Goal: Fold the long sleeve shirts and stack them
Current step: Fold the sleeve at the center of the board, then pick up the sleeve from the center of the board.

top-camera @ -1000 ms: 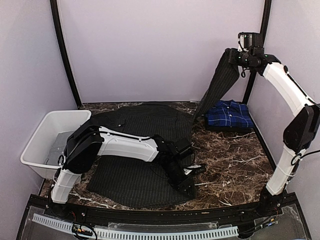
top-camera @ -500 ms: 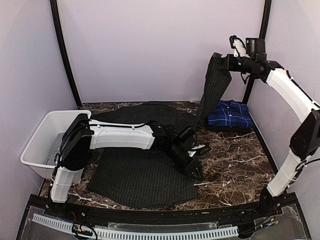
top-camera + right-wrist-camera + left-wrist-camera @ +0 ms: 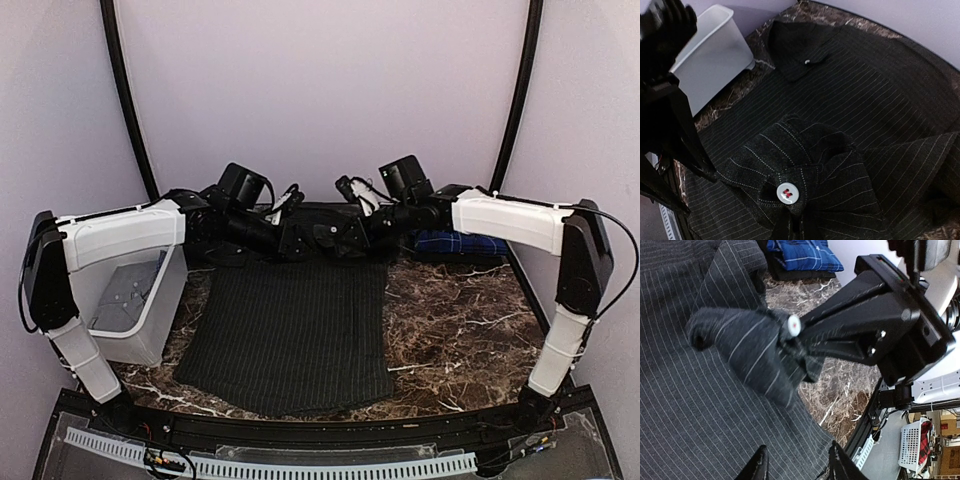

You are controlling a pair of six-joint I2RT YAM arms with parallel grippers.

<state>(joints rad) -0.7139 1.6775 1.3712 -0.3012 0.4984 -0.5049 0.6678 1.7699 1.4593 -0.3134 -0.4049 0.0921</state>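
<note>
The left jaws hang spread, empty, above the black shirt (image 3: 285,330) lying flat mid-tabletop (image 3: 460,320). The right jaws pinch its cuff (image 3: 790,187) near the far edge. Looks like sleeve folding; next, lay that cuff flat across the body. Plaid shirt (image 3: 462,243): far right corner.

Matt woven-cloth shirt (image 3: 285,335) (glossy marble tbl (image 3: 450,320))

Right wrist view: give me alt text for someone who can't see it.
The right end effector pinches a white-buttoned cuff of the black pinstriped shirt, which lies spread over the marble table. A white bin stands at upper left.
</note>
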